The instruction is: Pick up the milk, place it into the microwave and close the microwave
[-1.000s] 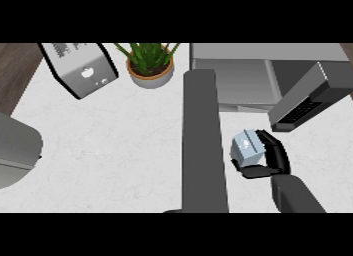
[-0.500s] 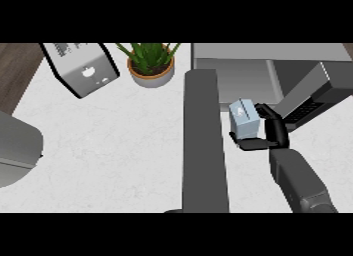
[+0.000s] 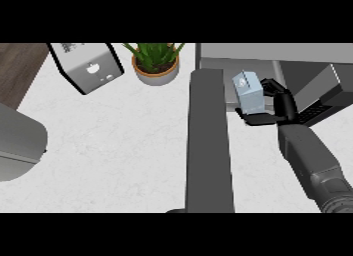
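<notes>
A white kitchen counter (image 3: 120, 150), with the microwave (image 3: 238, 51) at its far right and the door (image 3: 334, 90) swung open to the right. My right hand (image 3: 273, 107) is clamped around the milk (image 3: 249, 92), thumb under it and fingers curled along its right side. The carton stands roughly upright, leaning a little so its peaked top points up and to the left, away from my palm. From the hand, the milk lies to the left and slightly ahead, right at the mouth of the microwave. I cannot tell from above whether it has crossed the threshold. The open cavity sits just beyond the carton, and the door is just right of my fingers. The next move, as I judge it, is a short push forward while staying clear of that door. A plain dark grey bar runs up the view just left of the carton, and my left hand does not show.
</notes>
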Controlling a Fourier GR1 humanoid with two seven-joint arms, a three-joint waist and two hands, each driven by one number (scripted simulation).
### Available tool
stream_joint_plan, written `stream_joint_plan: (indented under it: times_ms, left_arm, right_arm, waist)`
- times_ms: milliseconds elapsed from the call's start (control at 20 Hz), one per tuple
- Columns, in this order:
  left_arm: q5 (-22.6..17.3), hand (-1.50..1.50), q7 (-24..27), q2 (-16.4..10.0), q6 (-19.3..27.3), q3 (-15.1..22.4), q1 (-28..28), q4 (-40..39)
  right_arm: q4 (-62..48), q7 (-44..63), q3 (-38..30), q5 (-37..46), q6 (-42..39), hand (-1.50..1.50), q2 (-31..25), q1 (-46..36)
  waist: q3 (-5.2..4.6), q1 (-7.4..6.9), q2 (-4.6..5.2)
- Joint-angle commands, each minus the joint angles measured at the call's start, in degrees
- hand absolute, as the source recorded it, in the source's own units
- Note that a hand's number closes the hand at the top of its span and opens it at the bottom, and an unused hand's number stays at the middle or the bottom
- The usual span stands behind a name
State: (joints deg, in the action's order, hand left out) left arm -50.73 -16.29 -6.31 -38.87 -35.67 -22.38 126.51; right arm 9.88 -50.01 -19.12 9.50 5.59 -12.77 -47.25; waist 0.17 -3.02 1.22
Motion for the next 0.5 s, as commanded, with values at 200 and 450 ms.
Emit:
stream_joint_plan:
  times_ms: [200, 450]
  left_arm:
    - [0.08, -1.5, -0.24, -2.07, 0.74, 0.13, 3.72, -1.88]
    - [-1.64, -1.5, -0.7, -4.19, 0.39, 0.29, 5.21, -3.34]
  right_arm:
    - [-1.85, 3.33, 1.03, 2.39, 5.03, 1.5, -3.59, -5.36]
    - [-2.58, 6.38, 0.88, 3.16, 11.37, 1.5, -6.31, -7.39]
  waist:
    - [0.12, -2.41, 1.13]
    - [0.18, -3.21, 1.69]
